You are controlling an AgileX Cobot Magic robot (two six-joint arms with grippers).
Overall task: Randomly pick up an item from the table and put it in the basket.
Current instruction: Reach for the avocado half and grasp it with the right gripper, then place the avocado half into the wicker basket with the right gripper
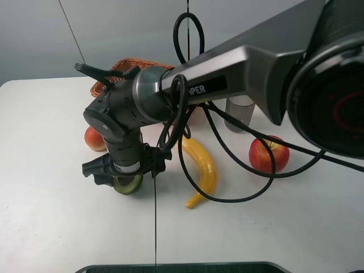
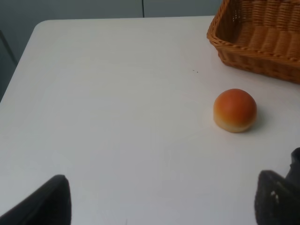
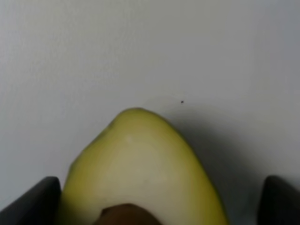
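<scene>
The halved avocado point(image 1: 128, 184) lies on the white table point(image 1: 51, 222), cut face up, mostly hidden under my right gripper point(image 1: 126, 169). In the right wrist view the pale flesh point(image 3: 140, 159) fills the lower middle, with the brown pit's edge at the bottom. The right gripper point(image 3: 157, 201) is open, one finger on each side of the avocado. The left gripper point(image 2: 161, 201) is open and empty over bare table point(image 2: 117, 93). The wicker basket point(image 1: 123, 63) stands behind the right arm and also shows in the left wrist view point(image 2: 262, 42).
An orange-red peach point(image 1: 94, 139) point(image 2: 235, 110) lies just behind the avocado, in front of the basket. A yellow banana point(image 1: 203, 165) lies to the right, then a red apple point(image 1: 268, 154) and a grey cup point(image 1: 239, 114). Black cables hang from the right arm.
</scene>
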